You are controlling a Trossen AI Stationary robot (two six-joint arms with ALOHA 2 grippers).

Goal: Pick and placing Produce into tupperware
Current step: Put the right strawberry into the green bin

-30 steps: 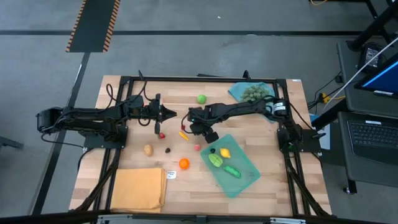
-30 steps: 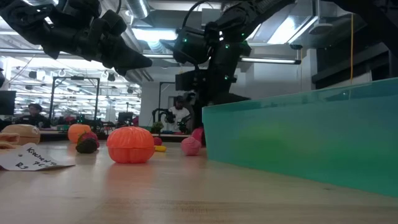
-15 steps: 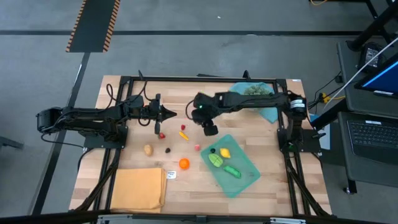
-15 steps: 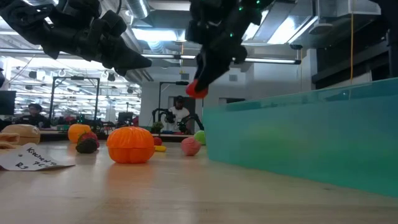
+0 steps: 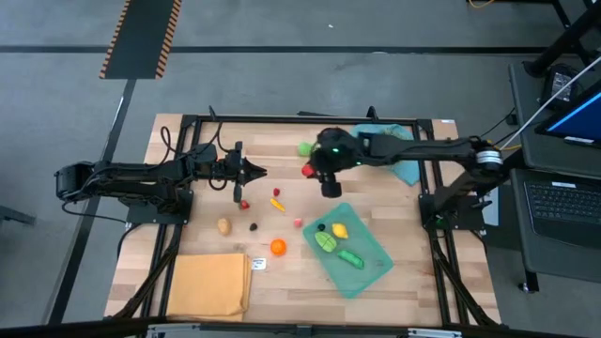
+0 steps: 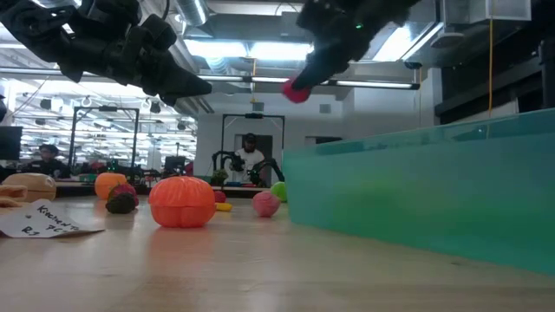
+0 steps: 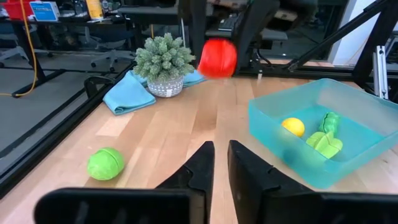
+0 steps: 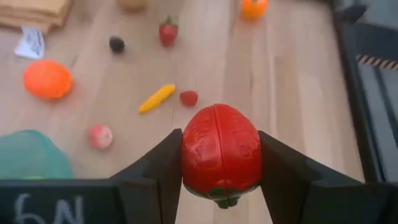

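Above the bench's middle, the right gripper [image 5: 309, 172] pinches a red fruit [image 8: 221, 154], raised clear of the wood. Toward the front right corner sits the teal container [image 5: 376, 252], holding yellow and green pieces. Left gripper [image 5: 260, 172], pressed nearly together, hovers near the left edge.

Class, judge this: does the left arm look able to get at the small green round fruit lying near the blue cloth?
Probably yes: the green round fruit lies on bare wood ahead of the left pincer, nothing between them.
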